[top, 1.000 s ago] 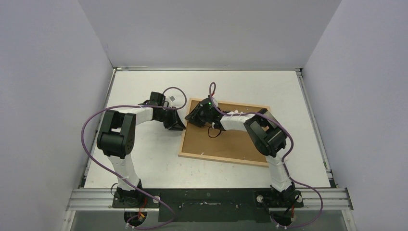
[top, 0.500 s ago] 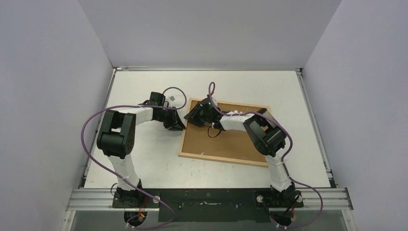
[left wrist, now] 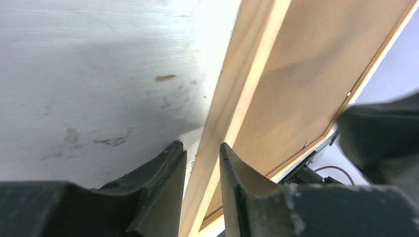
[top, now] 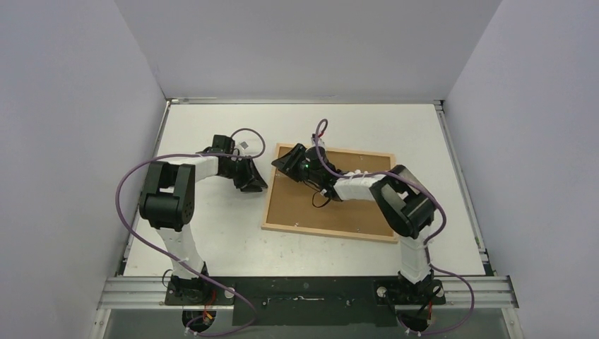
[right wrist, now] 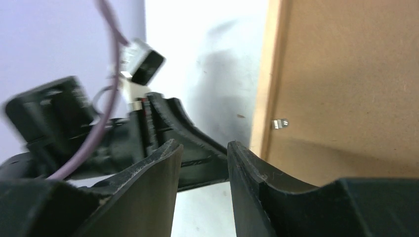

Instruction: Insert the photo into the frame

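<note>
The frame point(top: 325, 234) lies flat on the table, its pale wood bars around a brown backing board point(top: 353, 205). The photo is hidden. My left gripper point(top: 258, 183) sits low just off the frame's left bar point(left wrist: 237, 98). It is open, and the bar runs on past the gap between its fingers point(left wrist: 201, 148). My right gripper point(top: 282, 161) hovers over the frame's far left corner. It is open with nothing between the fingers point(right wrist: 201, 145). The left gripper's black fingers show beyond it, with the frame's bar point(right wrist: 269, 89) to the right.
A small metal tab point(right wrist: 279, 123) sticks out at the backing board's edge. White table point(top: 212, 226) spreads left of and in front of the frame. Grey walls close in three sides. Purple cables loop off both arms.
Both grippers have opened wider. The left gripper has drawn back left from the frame's edge. The right gripper has risen over the frame's far left corner.
</note>
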Controlling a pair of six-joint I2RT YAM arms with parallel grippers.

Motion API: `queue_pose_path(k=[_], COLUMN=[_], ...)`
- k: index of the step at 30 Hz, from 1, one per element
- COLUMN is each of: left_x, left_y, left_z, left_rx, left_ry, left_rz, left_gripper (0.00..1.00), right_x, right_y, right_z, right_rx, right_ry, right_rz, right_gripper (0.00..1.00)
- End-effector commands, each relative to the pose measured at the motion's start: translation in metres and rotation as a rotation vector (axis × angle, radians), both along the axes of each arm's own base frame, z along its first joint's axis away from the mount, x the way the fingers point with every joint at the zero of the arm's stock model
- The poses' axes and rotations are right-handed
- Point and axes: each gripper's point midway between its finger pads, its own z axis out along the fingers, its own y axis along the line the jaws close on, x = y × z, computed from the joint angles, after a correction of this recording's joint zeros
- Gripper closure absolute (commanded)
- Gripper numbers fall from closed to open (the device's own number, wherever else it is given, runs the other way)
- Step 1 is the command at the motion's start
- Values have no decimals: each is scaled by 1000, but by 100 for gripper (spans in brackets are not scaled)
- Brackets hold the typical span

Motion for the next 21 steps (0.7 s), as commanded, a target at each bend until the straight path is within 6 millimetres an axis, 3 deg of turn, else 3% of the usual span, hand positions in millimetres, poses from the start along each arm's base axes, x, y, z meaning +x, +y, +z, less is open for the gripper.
queue_pose_path(k=[1,6,10,13,16,21], left_x=[18,35,52,64,74,92], left_y=[6,5,1,0,-1,-5], left_z=[16,35,49,53,53,44], left_rx=[-53,-121,-156,-159,-149,-110], left_ry=[-11,-53,-105,-125,-146,-171], left_rz=[31,56,52,46,45,42], left_gripper=[69,58,55,53,51,46], right_x=[22,34,44,51,58,68], right_y=[-30,-86,-135,-161,-173,-168], right_z=[96,92,91,85,78,62], right_rx=[69,-163,-299,-340,-343,-359], right_ry=[-230,-223,-191,-155,-125,-80], right_rz=[-128,-251,-339,-374,-373,-322], right_gripper=[59,56,53,51,49,49])
